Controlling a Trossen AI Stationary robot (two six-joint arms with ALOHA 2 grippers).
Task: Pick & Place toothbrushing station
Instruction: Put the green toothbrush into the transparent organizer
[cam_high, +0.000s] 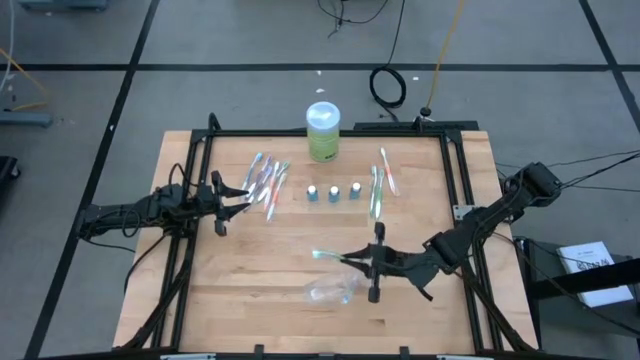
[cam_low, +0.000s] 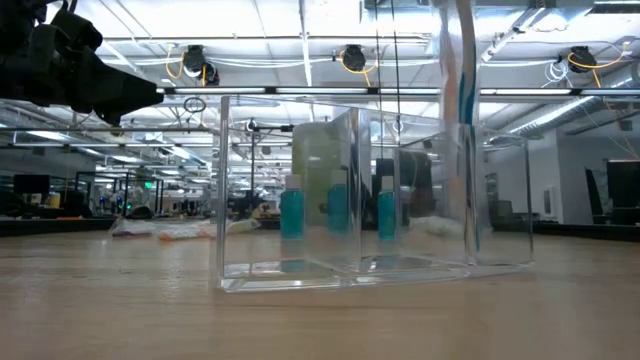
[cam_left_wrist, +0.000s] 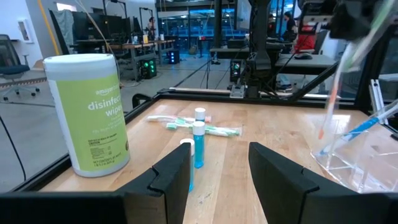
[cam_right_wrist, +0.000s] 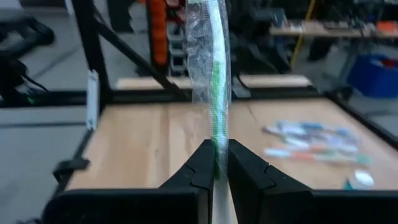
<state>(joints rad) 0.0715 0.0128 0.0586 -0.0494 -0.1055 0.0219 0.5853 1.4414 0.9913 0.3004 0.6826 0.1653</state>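
Toothbrush (cam_right_wrist: 213, 74), wrapped: pinched in right gripper (cam_high: 375, 262) at near centre of table (cam_high: 240, 300), head end jutting left, above clear organiser (cam_high: 335, 290). Green-and-white handle, thin, long, stiff; crinkly clear film wrap, likely slippery. Probably very light; best held mid-handle, though now clamped near handle end, to limit swing. Organiser: clear hard plastic, square-walled compartments, smooth, likely to slide if nudged. Left gripper (cam_high: 232, 195): fingers part-open, empty, at left beside loose pile of toothbrushes (cam_high: 268, 182), mixed colours, wrapped. Three small tubes (cam_high: 334, 191): blue bodies, white caps, upright, centre, easily tipped. Three more brushes (cam_high: 380, 185) right of tubes. Wipes canister (cam_high: 322, 130): green, cylindrical, far centre.
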